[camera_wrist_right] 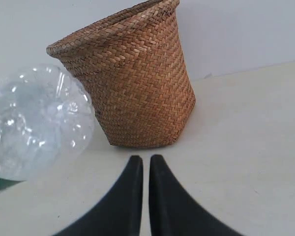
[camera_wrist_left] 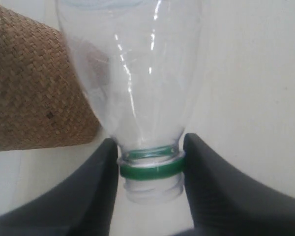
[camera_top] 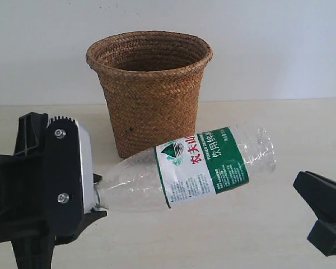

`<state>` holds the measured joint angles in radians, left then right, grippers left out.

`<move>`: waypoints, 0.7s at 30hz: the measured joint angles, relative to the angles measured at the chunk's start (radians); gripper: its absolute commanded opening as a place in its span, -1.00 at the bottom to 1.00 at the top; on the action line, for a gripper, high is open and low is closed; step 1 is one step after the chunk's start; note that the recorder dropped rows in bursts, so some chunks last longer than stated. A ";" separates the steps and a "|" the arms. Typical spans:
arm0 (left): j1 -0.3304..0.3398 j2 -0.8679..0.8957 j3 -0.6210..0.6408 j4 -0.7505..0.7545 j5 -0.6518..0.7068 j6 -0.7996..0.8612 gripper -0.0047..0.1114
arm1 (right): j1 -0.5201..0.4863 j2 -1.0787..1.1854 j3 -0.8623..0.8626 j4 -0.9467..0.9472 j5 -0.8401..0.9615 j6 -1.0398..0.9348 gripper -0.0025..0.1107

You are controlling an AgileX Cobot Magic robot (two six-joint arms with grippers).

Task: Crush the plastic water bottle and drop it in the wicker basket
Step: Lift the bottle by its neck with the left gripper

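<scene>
Open, bare pale surface (camera_top: 241,235) on the near right and between the two hands; white wall close behind on the far side. At the far middle, upright, a brown woven wicker basket (camera_top: 151,95) with a round flared rim; only the upper inner wall seen, the bottom hidden. Near side of it, lying almost level with its base raised to the right, a small clear plastic water bottle (camera_top: 201,165) with a white-and-green label. Pinched at the green neck ring by the black left hand (camera_wrist_left: 150,147) on the near left. Well right of the bottle's base, right hand (camera_wrist_right: 145,160) pressed almost together, holding nothing.
</scene>
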<state>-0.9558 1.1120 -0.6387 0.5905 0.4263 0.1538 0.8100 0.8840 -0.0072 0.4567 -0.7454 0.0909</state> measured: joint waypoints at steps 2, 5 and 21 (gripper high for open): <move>0.000 0.005 0.000 -0.069 0.011 0.005 -0.85 | 0.000 0.000 0.000 0.000 0.000 0.000 -0.94; 0.000 0.066 0.000 -0.215 0.111 0.129 -0.85 | 0.000 0.000 0.000 0.000 0.000 0.000 -0.94; 0.000 0.222 -0.033 0.106 0.172 0.043 -0.85 | 0.000 0.000 0.000 0.000 0.000 0.000 -0.94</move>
<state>-0.9558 1.3342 -0.6716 0.6961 0.5982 0.1965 0.8100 0.8840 -0.0072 0.4567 -0.7454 0.0909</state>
